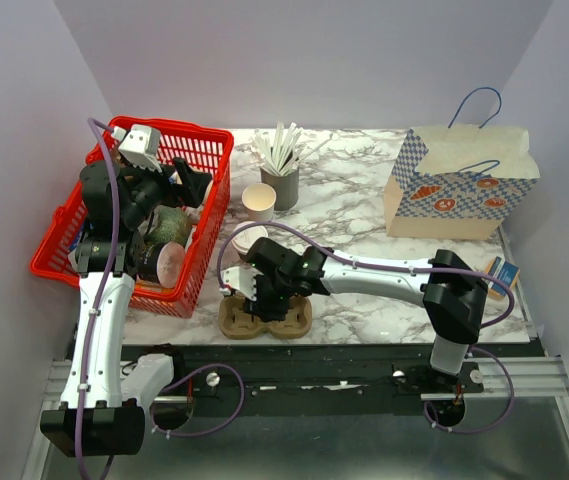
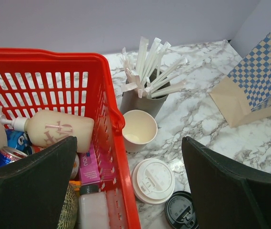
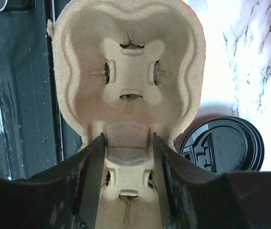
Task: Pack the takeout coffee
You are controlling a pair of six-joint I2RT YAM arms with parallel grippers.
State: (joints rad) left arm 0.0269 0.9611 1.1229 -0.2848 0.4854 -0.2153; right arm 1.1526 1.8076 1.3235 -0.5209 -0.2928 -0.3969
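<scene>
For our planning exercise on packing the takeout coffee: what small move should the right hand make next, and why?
Probably close the right hand on the centre ridge of the cardboard carrier. It straddles that ridge, though whether it grips firmly is unclear. The carrier's visible cup holes are empty, and the takeout coffee stands on the table beside the red basket.

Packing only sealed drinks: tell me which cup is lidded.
The white-lidded cup by the basket; the cream cup is open, the grey cup holds straws.
</scene>
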